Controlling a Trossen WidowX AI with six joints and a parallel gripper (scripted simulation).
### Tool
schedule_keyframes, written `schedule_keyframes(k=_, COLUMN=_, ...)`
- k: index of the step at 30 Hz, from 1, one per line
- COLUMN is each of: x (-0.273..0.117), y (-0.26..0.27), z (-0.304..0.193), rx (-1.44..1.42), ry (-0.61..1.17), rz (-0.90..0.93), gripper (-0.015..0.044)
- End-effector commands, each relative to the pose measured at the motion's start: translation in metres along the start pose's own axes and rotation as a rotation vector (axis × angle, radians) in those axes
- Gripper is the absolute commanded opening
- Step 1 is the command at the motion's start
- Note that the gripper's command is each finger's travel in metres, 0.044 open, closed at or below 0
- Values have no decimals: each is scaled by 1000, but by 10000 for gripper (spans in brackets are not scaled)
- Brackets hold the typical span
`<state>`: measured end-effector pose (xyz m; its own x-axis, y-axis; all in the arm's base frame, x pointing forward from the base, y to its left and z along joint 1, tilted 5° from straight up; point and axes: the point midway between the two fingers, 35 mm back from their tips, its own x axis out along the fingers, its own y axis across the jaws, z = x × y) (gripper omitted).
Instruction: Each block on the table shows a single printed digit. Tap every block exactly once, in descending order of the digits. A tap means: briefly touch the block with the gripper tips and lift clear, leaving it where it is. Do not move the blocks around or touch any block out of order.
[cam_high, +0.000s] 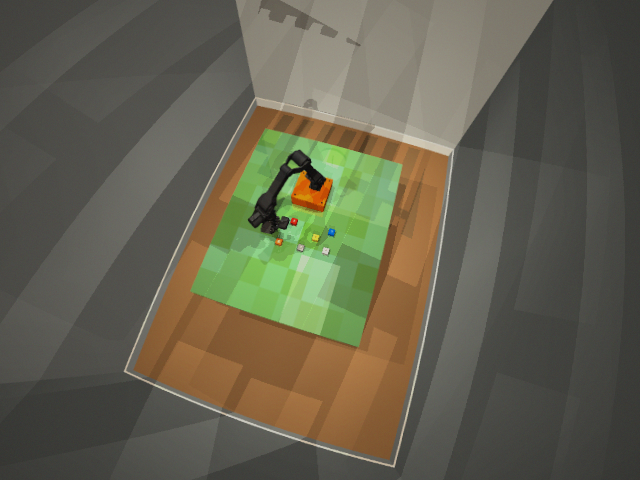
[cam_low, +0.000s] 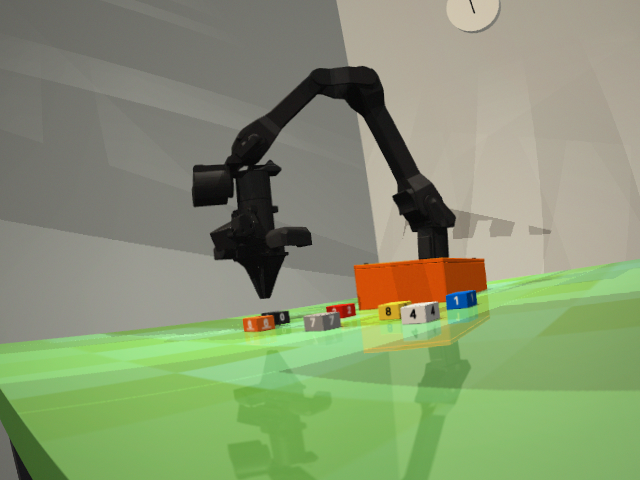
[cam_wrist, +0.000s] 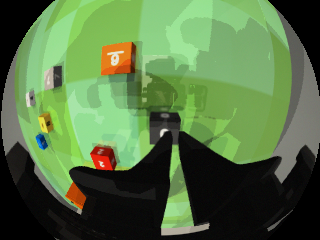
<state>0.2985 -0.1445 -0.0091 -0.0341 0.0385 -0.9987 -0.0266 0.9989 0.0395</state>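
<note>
My gripper (cam_low: 264, 296) (cam_wrist: 174, 135) is shut, with a thin gap between its tips and nothing in it. It points down above the black 0 block (cam_low: 281, 316) (cam_wrist: 165, 121). The orange block (cam_high: 278, 241) (cam_low: 258, 323) (cam_wrist: 118, 65) bears an underlined 6 or 9; I cannot tell which. The red 2 block (cam_high: 294, 221) (cam_low: 341, 310) (cam_wrist: 103, 158) is nearer the base. The grey 7 (cam_high: 300, 248) (cam_low: 322, 321), yellow 8 (cam_high: 315, 237) (cam_low: 393, 310), white 4 (cam_high: 326, 251) (cam_low: 420, 313) and blue 1 (cam_high: 331, 232) (cam_low: 461, 299) blocks lie farther away. The arm hides the black block in the top view.
The arm stands on an orange base box (cam_high: 309, 200) (cam_low: 398, 284) behind the blocks. The green table (cam_high: 242, 294) (cam_low: 155, 413) has its edges well outside the group of blocks. The red block lies between the black block and the base.
</note>
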Motion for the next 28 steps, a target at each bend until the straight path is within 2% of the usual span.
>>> schedule_keyframes(k=1, x=-9, y=21, z=11, rx=-3, ry=-3, rz=0, gripper=99)
schedule_keyframes(k=7, x=-33, y=119, z=34, rx=-3, ry=-11, rz=4, gripper=256)
schedule_keyframes(k=13, x=-56, y=219, z=25, rx=-4, ry=-13, rz=15, gripper=400)
schedule_keyframes(k=22, x=-88, y=346, z=-43, rx=-4, ry=2, rz=34, gripper=400)
schedule_keyframes(k=28, x=-90, y=354, z=-50, rx=-4, ry=4, rz=36, gripper=400)
